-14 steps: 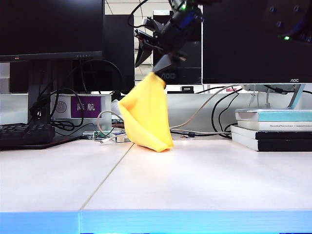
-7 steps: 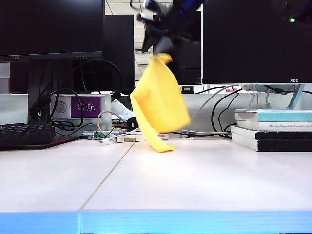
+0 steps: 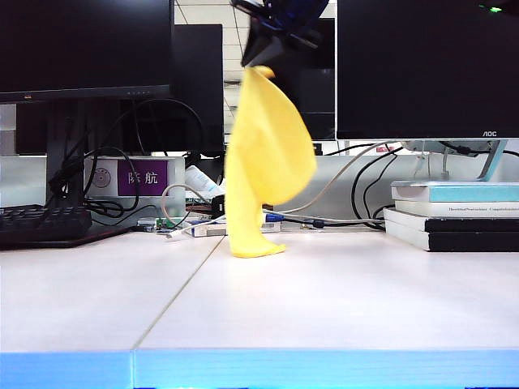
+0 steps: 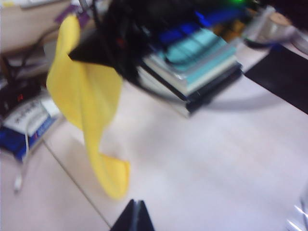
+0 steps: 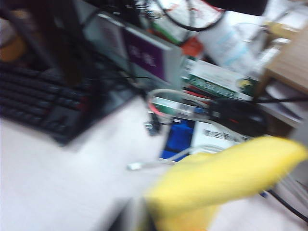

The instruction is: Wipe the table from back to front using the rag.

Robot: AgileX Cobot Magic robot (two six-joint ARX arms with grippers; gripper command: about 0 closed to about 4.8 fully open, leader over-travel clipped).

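Observation:
The yellow rag point(image 3: 268, 162) hangs lengthwise from my right gripper point(image 3: 261, 61), which is shut on its top corner high over the back of the table point(image 3: 324, 300). The rag's lower end rests on the tabletop near the seam. In the right wrist view the rag point(image 5: 226, 178) bulges right beside the blurred jaws of the right gripper point(image 5: 154, 211). In the left wrist view the rag point(image 4: 84, 96) droops from the dark right arm. My left gripper point(image 4: 135, 206) is shut and empty, above bare table a little in front of the rag's lower end.
A black keyboard point(image 3: 40, 223) lies at the back left. A stack of books point(image 3: 454, 215) sits at the back right. Monitors point(image 3: 422, 65), a purple-labelled box point(image 3: 142, 177) and loose cables point(image 3: 195, 219) line the back edge.
The right gripper has risen with the rag. The rag now hangs longer and straighter, its lower end still on the table. The dark arm part at the upper right has moved up, almost out of view.

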